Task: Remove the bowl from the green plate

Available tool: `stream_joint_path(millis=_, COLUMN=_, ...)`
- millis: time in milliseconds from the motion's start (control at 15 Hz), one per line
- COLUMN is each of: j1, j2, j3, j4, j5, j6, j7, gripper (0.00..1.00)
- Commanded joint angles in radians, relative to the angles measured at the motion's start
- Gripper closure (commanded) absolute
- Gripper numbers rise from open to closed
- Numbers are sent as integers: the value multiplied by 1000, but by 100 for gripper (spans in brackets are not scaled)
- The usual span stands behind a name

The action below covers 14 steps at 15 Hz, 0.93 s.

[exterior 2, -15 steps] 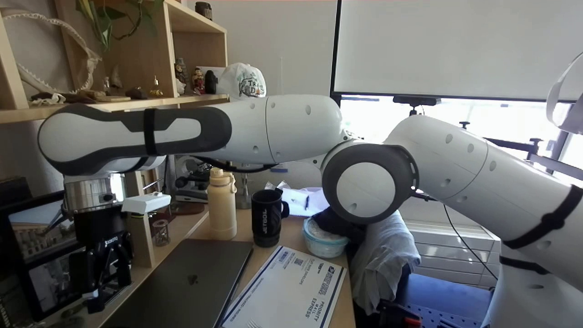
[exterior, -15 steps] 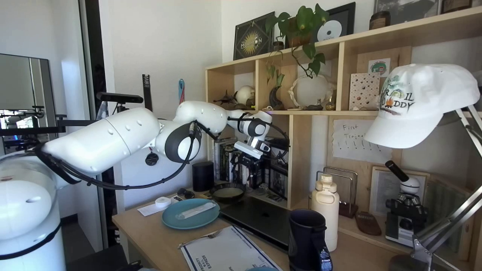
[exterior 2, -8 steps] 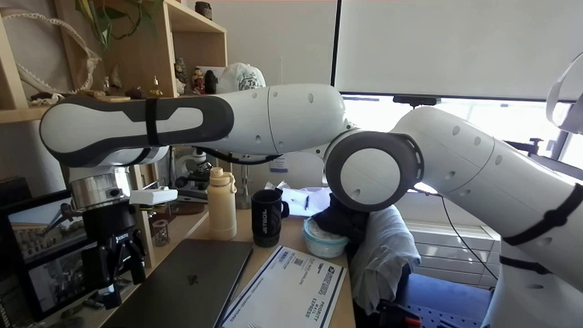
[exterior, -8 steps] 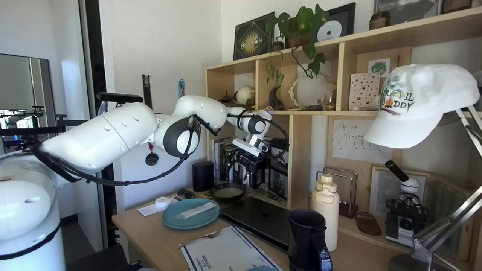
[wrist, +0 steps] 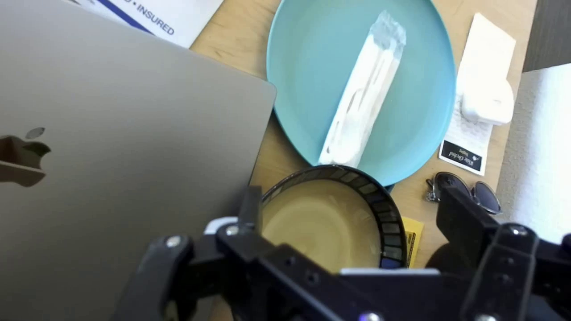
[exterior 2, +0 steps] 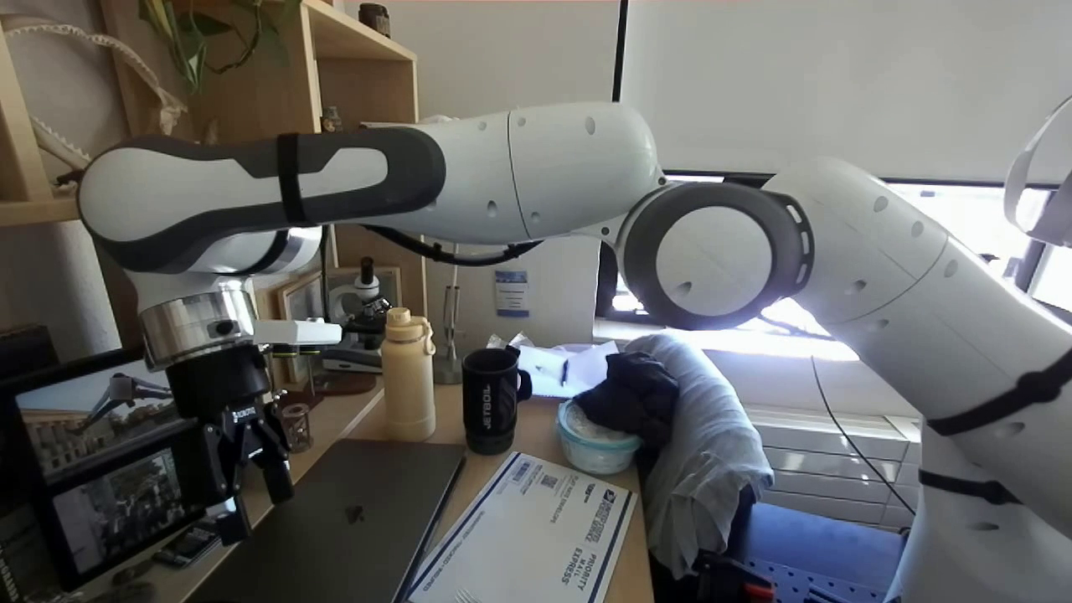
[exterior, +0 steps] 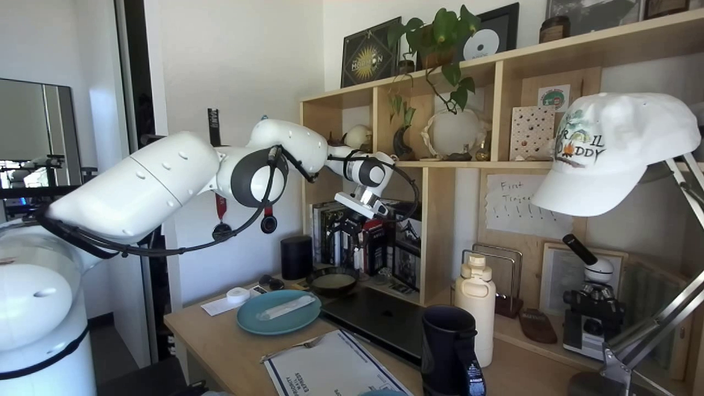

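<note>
The bowl [exterior: 332, 282], tan inside with a dark tiled rim, stands on the desk beside the green plate [exterior: 275, 326], not on it. In the wrist view the bowl [wrist: 321, 218] overlaps the edge of the teal plate [wrist: 303, 67]; I cannot tell whether they touch. A white wrapped packet [wrist: 363, 98] lies on the plate. My gripper [exterior: 347, 242] is open and empty, well above the bowl. In the wrist view its fingers [wrist: 352, 200] stand wide apart, and the bowl's near part is hidden behind them. The gripper also shows in an exterior view [exterior 2: 257, 507], where bowl and plate are out of view.
A closed dark laptop [exterior: 379, 319] lies beside the bowl and plate. A black cup [exterior 2: 490, 402] and cream bottle [exterior 2: 408, 377] stand beyond it. A white envelope [exterior 2: 544, 528] lies in front. Sunglasses [wrist: 464, 189] and a black speaker [exterior: 297, 257] are near the bowl. Shelves [exterior: 432, 236] stand behind.
The arm has risen, and my gripper has moved up and slightly away from the shelves. The gripper stays empty. Bowl, plate and packet have not moved.
</note>
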State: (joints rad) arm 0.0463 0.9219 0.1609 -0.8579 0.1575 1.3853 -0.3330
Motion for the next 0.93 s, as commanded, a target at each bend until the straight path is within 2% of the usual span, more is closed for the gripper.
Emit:
stream_joint_path(millis=0, j1=-26, j2=-166, j3=5, j4=-232, j5=36, j6=-5, j7=42, gripper=0)
stream_joint_path(millis=333, j1=-40, j2=-309, j3=-9, j4=-443, j5=79, j6=47, j7=57, gripper=0)
stream_joint_path(millis=867, j1=-25, j2=-577, j3=-33, j4=-785, j5=26, j6=311, j7=33, gripper=0)
